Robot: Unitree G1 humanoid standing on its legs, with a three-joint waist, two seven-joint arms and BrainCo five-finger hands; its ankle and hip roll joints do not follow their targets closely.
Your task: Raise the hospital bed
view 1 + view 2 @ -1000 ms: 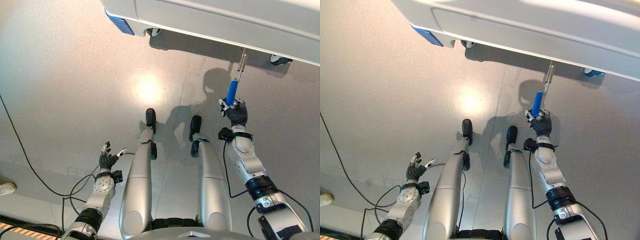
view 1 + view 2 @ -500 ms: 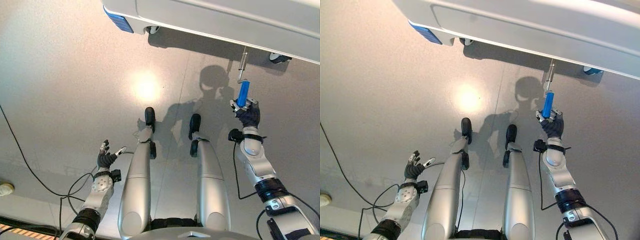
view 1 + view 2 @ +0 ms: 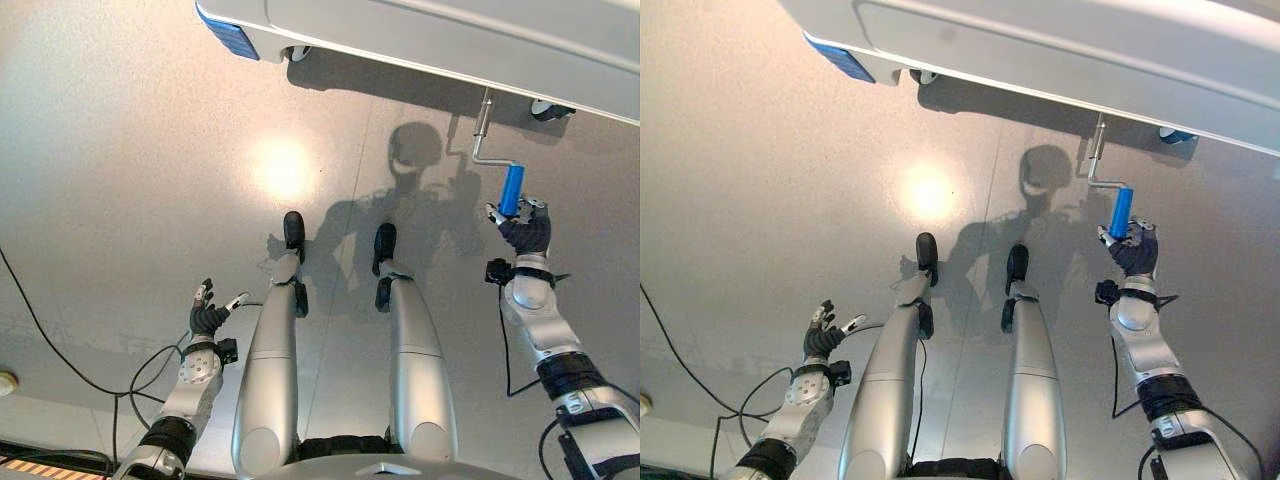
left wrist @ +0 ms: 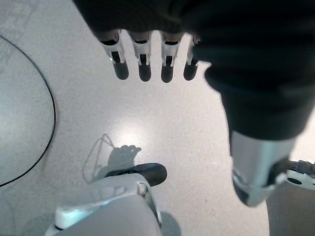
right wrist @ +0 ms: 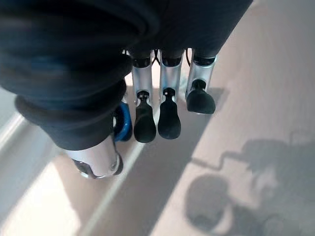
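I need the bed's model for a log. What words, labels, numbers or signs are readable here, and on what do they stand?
No text can be read.
Blue patch on the corner of the hospital bed: it may be a label, but no characters can be made out.
Blue crank handle, held by the right hand: no marking visible.
Left hand, open above the floor: no marking visible.

The crank handle (image 3: 511, 188) hangs below the bed (image 3: 420, 35), right of centre.

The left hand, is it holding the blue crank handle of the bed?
No, the left hand hangs open over the floor, while the right hand grips the blue crank handle.
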